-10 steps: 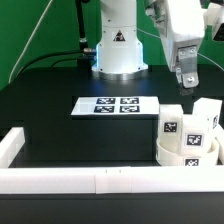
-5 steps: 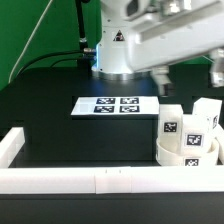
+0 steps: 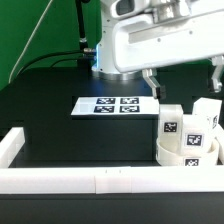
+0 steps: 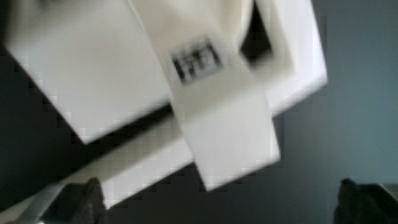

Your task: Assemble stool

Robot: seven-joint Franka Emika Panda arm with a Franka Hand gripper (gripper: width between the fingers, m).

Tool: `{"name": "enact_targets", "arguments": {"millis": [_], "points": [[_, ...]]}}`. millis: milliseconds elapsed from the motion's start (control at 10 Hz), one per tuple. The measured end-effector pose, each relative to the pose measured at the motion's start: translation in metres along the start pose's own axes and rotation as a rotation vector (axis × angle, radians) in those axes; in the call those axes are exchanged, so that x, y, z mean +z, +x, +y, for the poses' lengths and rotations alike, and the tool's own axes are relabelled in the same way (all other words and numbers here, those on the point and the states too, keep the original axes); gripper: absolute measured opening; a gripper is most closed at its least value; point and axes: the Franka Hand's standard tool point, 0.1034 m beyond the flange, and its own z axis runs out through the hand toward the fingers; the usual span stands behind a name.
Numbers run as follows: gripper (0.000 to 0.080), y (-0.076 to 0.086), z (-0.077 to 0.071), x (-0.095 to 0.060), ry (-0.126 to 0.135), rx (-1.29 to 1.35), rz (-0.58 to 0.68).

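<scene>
Claw (image 3: 183,82) open and empty, hanging just above upright tagged legs (image 3: 172,127) clustered on seat disc (image 3: 172,157) at bench's (image 3: 60,130) right in exterior view.

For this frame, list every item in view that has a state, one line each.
gripper: open, holding nothing, above the stool parts.
seat disc: on the table against the rail, legs upright on it.
legs: standing on the seat disc.
marker board: flat on the table.

exterior: high, facing table (image 3: 60,110) | wrist: close, blurred, perhaps legs (image 4: 205,90)
</scene>
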Motion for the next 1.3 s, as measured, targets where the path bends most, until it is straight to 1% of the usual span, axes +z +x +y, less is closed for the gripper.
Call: {"name": "enact_targets", "arguments": {"millis": [100, 600, 700, 800, 900, 1000, 1300], "points": [[0.0649, -0.004, -0.001, 0.004, -0.012, -0.047, 0.023], [0.0649, -0.002, 0.006, 0.005, -0.033, -0.362, 0.017], [0.0649, -0.019, 0.017, 0.012, -0.045, -0.356, -0.085], [0.0649, -0.029, 0.022, 0.016, -0.057, -0.338, -0.152], [0.0649, -0.037, 0.025, 0.022, -0.061, -0.323, -0.228], [0.0649, -0.035, 0.022, 0.025, -0.067, -0.295, -0.229], [0.0649, -0.034, 0.023, 0.026, -0.068, -0.294, -0.228]]}}
